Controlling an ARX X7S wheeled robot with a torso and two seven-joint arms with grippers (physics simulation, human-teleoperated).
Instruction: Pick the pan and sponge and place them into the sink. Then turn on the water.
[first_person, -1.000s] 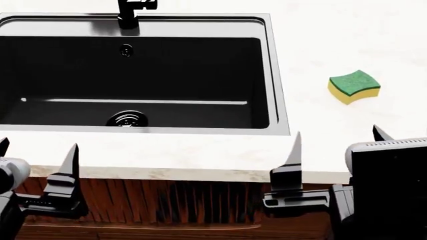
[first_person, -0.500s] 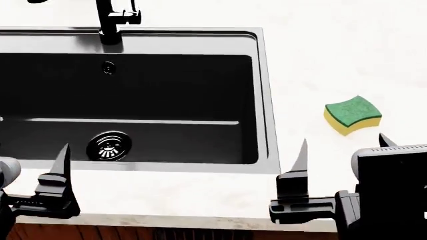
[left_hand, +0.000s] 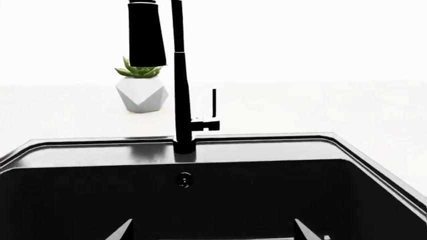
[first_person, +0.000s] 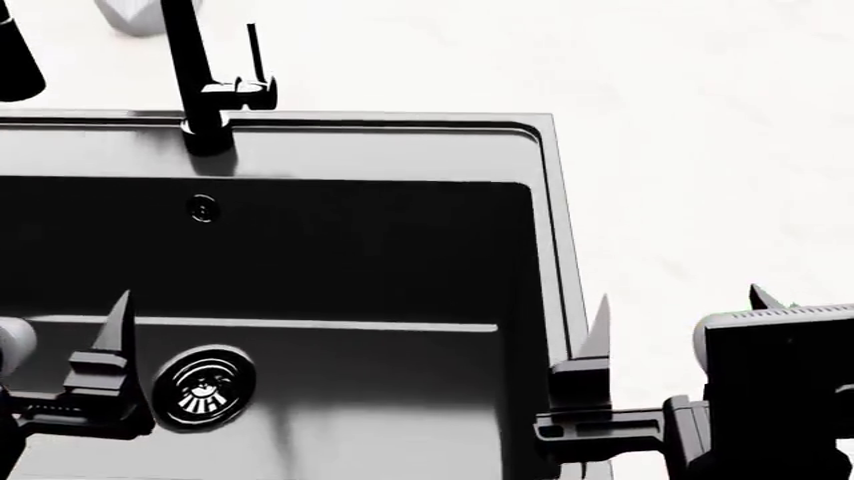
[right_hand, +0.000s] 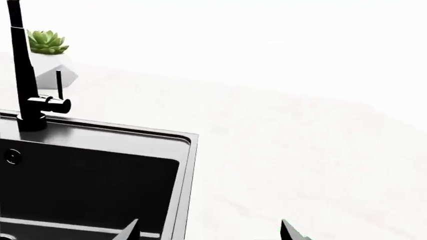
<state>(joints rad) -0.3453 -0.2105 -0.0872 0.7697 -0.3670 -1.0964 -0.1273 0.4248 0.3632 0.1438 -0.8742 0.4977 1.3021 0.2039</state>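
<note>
Right pincer spread wide, empty, over the sink's right rim and the bench. Left pincer also wide, empty, above the basin near the chrome drain. Basin holds nothing. Sponge and pan not visible; can't place them. Faucet sits beyond the left pincer, no water.

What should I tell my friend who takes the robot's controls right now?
Left gripper: open, empty, over the sink.
Right gripper: open, empty, over the counter by the sink's rim.
Sink holds only its drain.
Pan and sponge are in no view now.
Faucet: no water running.
Done: nothing. Left: find both, put them in, turn on water.
</note>
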